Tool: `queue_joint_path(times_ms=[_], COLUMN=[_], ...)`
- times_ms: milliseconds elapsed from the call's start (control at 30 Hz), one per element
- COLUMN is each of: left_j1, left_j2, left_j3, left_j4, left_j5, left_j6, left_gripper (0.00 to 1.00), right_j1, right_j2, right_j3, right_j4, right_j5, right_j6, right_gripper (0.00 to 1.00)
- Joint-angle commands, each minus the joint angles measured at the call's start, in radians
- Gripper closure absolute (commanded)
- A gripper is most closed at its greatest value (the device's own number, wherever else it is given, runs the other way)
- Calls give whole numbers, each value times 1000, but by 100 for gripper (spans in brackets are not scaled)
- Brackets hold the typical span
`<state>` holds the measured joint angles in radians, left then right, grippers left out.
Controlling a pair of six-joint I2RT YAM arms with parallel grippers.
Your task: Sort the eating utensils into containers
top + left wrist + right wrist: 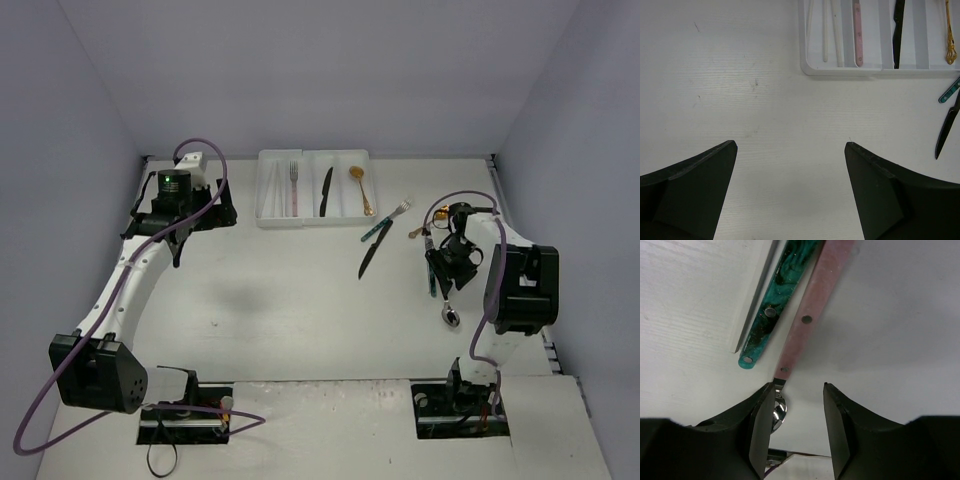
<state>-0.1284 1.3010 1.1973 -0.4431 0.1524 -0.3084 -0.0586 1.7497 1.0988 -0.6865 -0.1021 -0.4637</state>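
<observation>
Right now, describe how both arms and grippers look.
Both arms are alike: the left arm and right arm have white links, boxy black joint housings and a loose purple cable each. A green light glows on the left wrist. The left gripper and right gripper have matte black wedge fingers.

Plain white wooden table (300, 300). A white plastic four-slot tray (310, 223) sits at the back, with a black knife (368, 262), teal-handled fork (385, 224) and pink-handled spoon (452, 317) loose to its right.
</observation>
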Motion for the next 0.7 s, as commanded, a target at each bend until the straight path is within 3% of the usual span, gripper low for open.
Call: queue_joint_path(times_ms=[0, 667], left_j1=[10, 11], left_j2=[-32, 14], left_j3=[16, 48], left_j4=[53, 39], left_j5=[3, -4], left_j6=[0, 1], left_gripper=[12, 12], right_j1=[0, 2], right_j2=[21, 207], right_j3=[38, 128], right_j4=[-48, -36], right_j5=[-37, -35], right_j6=[-15, 30], right_gripper=[59, 70])
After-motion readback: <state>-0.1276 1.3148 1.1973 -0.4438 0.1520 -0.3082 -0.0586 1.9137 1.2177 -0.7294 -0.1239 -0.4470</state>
